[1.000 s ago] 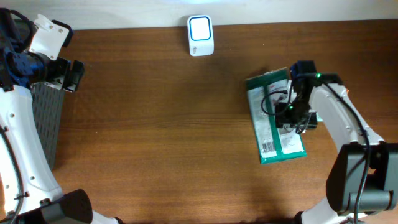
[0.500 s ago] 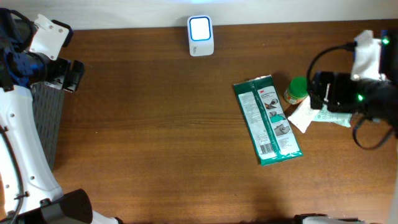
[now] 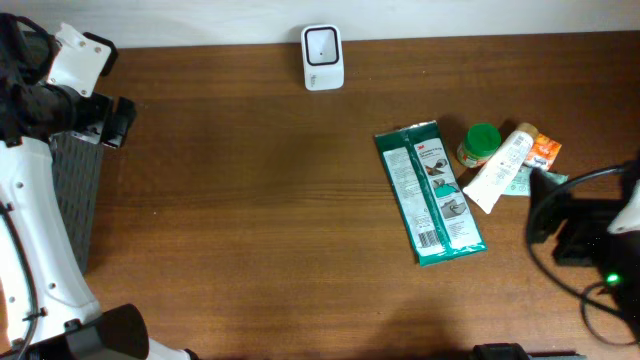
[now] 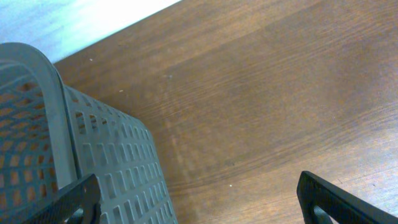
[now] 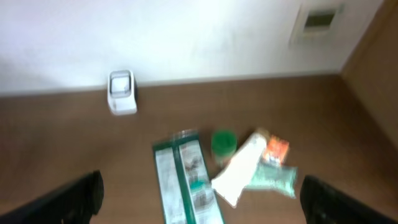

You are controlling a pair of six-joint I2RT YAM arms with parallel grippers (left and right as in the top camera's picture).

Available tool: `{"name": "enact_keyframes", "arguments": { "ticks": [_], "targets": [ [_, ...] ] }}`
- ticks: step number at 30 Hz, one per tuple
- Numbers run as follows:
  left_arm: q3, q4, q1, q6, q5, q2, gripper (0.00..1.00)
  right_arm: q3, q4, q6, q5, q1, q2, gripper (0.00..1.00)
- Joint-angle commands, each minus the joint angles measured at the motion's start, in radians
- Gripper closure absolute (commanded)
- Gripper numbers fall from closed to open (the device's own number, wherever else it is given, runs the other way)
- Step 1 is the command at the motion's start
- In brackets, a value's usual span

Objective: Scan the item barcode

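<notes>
A flat green package (image 3: pixel 430 193) lies label-side up on the wooden table (image 3: pixel 250 200), right of centre in the overhead view. Its long side runs from upper left to lower right, and a barcode (image 3: pixel 431 238) shows near its lower end. No gripper touches it.

The white scanner (image 3: pixel 322 57) stands at the top centre edge of the table, well apart from the package. Just to the package's right sits a small cluster: a green-lidded jar (image 3: pixel 480 143), a white tube (image 3: pixel 500 168) lying aslant, an orange packet (image 3: pixel 544 151) and a small green pouch (image 3: pixel 522 186) partly under the tube.

The right gripper (image 5: pixel 208 198) hangs back at the lower right of the overhead frame. Its own blurred view shows its fingers (image 5: pixel 71 196) spread to either edge of the frame, with nothing between them.

The left gripper (image 4: pixel 199 202) sits at the far upper left of the overhead frame, above a grey mesh basket (image 4: pixel 37 130). Its fingers are likewise spread wide, and it holds nothing.
</notes>
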Motion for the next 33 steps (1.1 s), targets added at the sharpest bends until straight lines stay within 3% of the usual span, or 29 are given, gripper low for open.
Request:
{"name": "enact_keyframes", "arguments": {
  "ticks": [1,9,13,17,23,26,33],
  "targets": [
    [0.007,-0.002,0.002,0.019,0.003,0.001,0.01,-0.338,0.232,0.0,0.006,0.005,-0.188,0.02],
    [0.007,-0.004,0.002,0.019,0.003,0.001,0.01,-1.176,0.905,0.0,-0.063,0.008,-0.695,0.01],
    [0.007,-0.004,0.002,0.019,0.003,0.001,0.01,-1.411,1.106,0.005,-0.063,0.022,-0.843,0.02],
    [0.007,-0.004,0.002,0.019,0.003,0.001,0.01,-1.525,1.247,0.007,-0.062,0.038,-0.842,0.02],
    [0.007,-0.005,0.002,0.019,0.003,0.001,0.01,-1.592,1.252,0.004,-0.043,0.038,-0.842,0.02],
    [0.007,-0.004,0.002,0.019,0.003,0.001,0.01,-1.592,1.088,0.005,-0.044,0.038,-0.842,0.02],
    [0.007,-0.004,0.002,0.019,0.003,0.001,0.01,-1.592,1.091,0.004,-0.043,0.038,-0.842,0.02]
  ]
}}
